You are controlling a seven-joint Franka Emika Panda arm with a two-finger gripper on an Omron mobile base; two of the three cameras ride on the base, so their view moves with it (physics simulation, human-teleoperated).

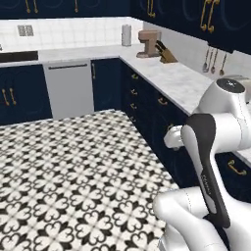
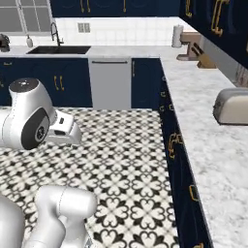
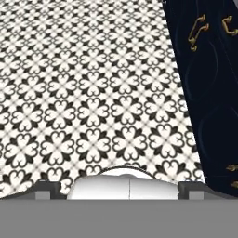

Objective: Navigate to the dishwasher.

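The dishwasher (image 1: 69,88) is a flat light-grey panel with a dark bar handle along its top, set in the back wall's run of navy cabinets. In the right base view the dishwasher (image 2: 110,83) stands just right of the sink, across a stretch of patterned floor. The arm is folded close to the base, its hand (image 2: 65,131) pointing down over the floor. In the hand view my gripper (image 3: 120,190) shows two dark tips far apart at the bottom, open, with nothing between them.
A marble counter (image 2: 213,145) over navy cabinets with gold handles runs along the right side, carrying a toaster (image 2: 231,106), a coffee machine (image 1: 148,43), a knife block (image 1: 166,53) and a paper roll (image 1: 126,35). A black sink (image 2: 59,49) lies at the back. Black-and-white tiled floor (image 1: 73,166) spreads ahead.
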